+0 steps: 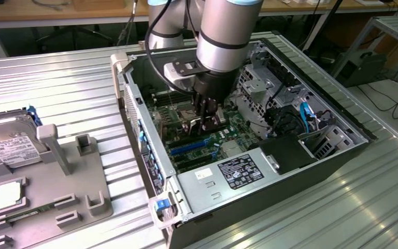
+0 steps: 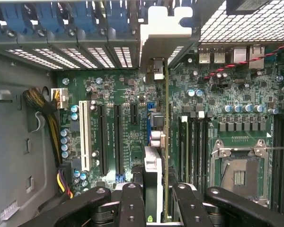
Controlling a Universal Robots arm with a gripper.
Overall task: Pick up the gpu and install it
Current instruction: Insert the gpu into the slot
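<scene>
Lower center, our gripper clamps the gpu edge-on, seemingly just above the motherboard; seating demands square alignment.

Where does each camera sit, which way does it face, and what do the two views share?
Exterior view: above and to one side of the table, looking down into the open computer case; the arm and its fingers show.
Wrist view: on the wrist inside the case, looking along the fingers at the motherboard; they are shut on the gpu, seen edge-on.
Shared: the motherboard, the case and the fingers.
</scene>
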